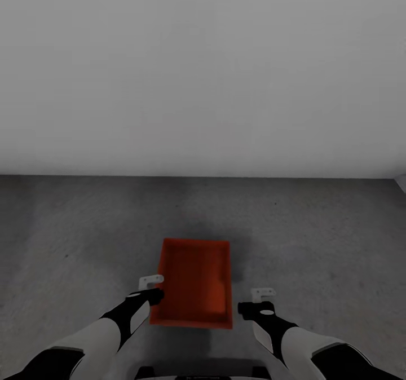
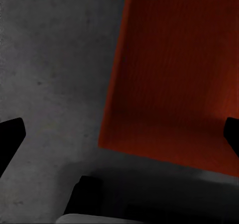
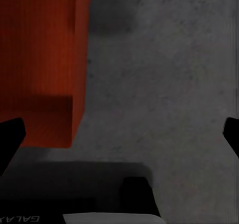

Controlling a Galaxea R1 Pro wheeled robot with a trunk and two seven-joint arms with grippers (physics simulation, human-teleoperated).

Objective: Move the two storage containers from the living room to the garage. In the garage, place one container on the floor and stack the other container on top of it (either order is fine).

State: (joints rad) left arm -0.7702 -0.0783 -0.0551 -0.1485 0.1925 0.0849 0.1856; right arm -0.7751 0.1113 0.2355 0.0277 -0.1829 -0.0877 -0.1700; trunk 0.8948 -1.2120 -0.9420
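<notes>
Garage scene: one red-orange bin [image 1: 196, 283] sits flat on the grey concrete floor [image 1: 316, 239], open top up, nothing visible inside, straight ahead of the robot and a little short of the plain grey-white wall [image 1: 203, 70]. Floor meets wall in a straight line across the head view. Left gripper [image 1: 151, 282] hovers at the bin's left wall near its closer corner, seeming to overlap the rim from above; cannot tell if it touches. Right gripper [image 1: 263, 294] hangs over bare floor just to the right of the bin, clear of its right wall. Both arms reach forward from the lower corners of the head view, black forearms with white upper sections. Left wrist view: bin [image 2: 174, 74] interior and one corner seen from above, floor [image 2: 50, 74] beside it, dark fingertips [image 2: 10, 134] at opposite edges of the frame, so jaws wide apart, holding nothing. Right wrist view: bin [image 3: 40, 59] corner with its outer wall, floor [image 3: 159, 74] alongside, fingertips [image 3: 10, 134] again at both frame edges, jaws spread wide, nothing between them. A soft shadow lies on the floor around the bin.
</notes>
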